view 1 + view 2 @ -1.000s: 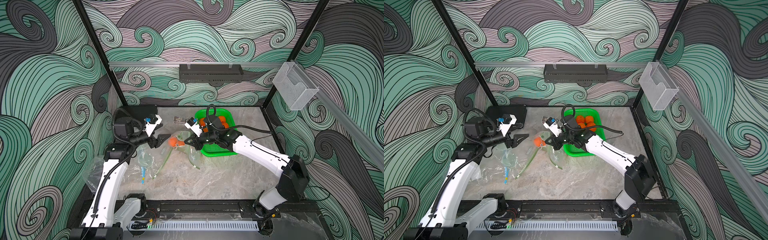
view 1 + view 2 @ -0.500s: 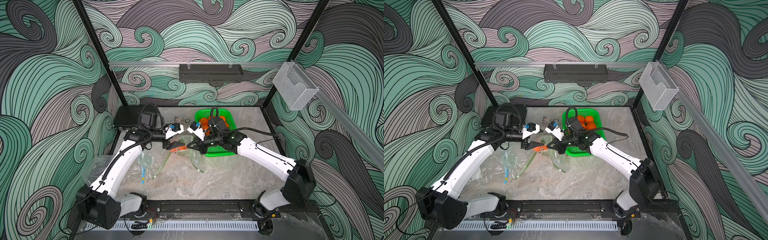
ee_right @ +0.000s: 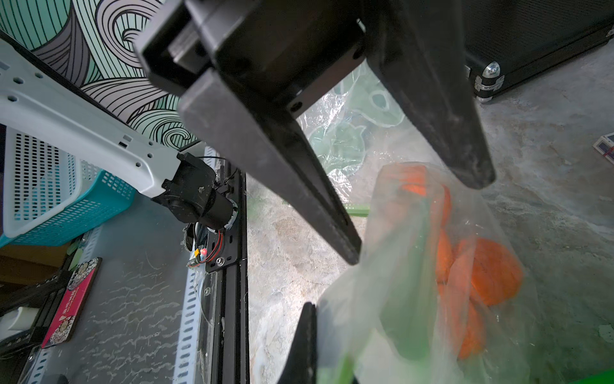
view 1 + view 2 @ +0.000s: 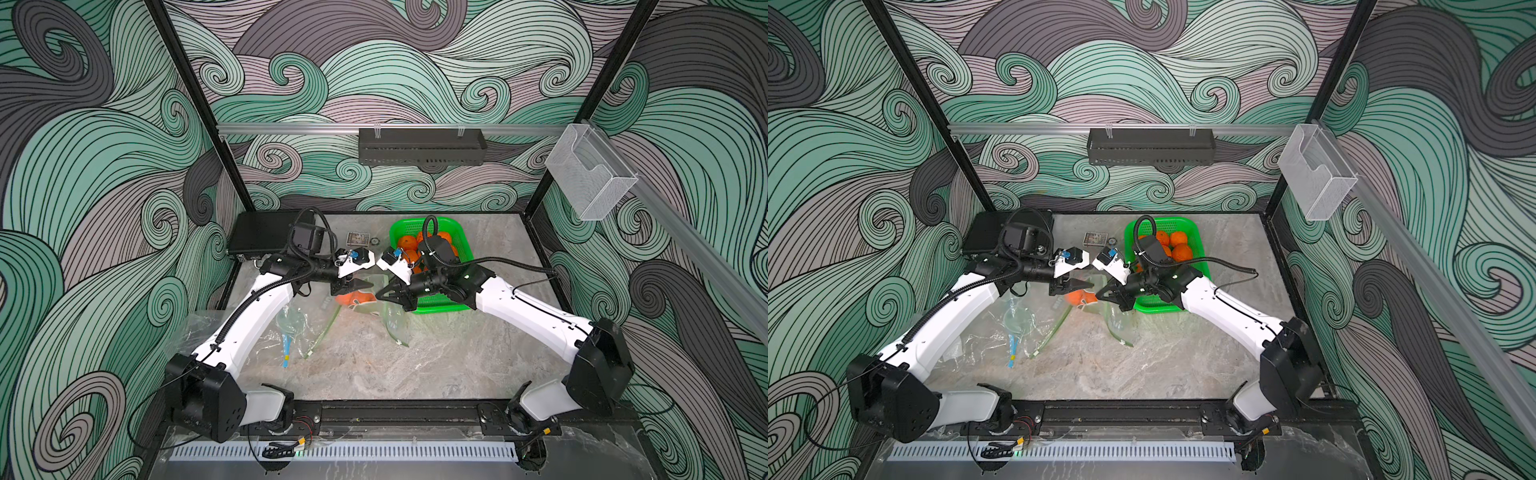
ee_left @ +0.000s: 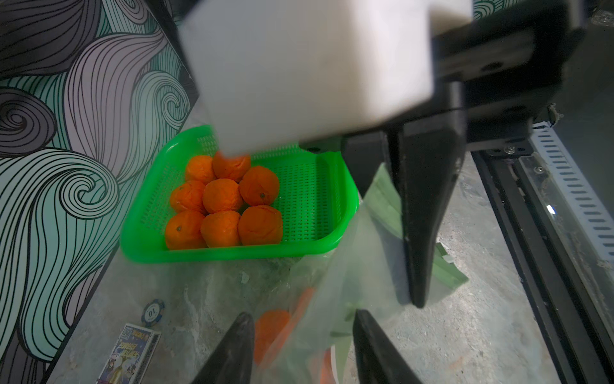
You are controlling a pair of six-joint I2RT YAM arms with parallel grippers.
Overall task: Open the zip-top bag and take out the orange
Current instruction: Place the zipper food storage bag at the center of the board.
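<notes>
Right now my right end effector [image 5: 417, 292] is clamped on the bag [image 5: 358, 266] at its top edge, w/ the bag draped below it. Left end effector [image 5: 300, 319]: jaws apart, approx. either side of the film. Orange [image 3: 495, 272] sits inside the bag, just under both tips. Basket [image 4: 440, 308] is beside the right one.

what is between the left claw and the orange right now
Only the clear film of the zip-top bag: the orange sits inside it. The left claw has open jaws straddling the bag's upper part, and the right claw is shut on the bag beside it. Nothing else intervenes.
</notes>
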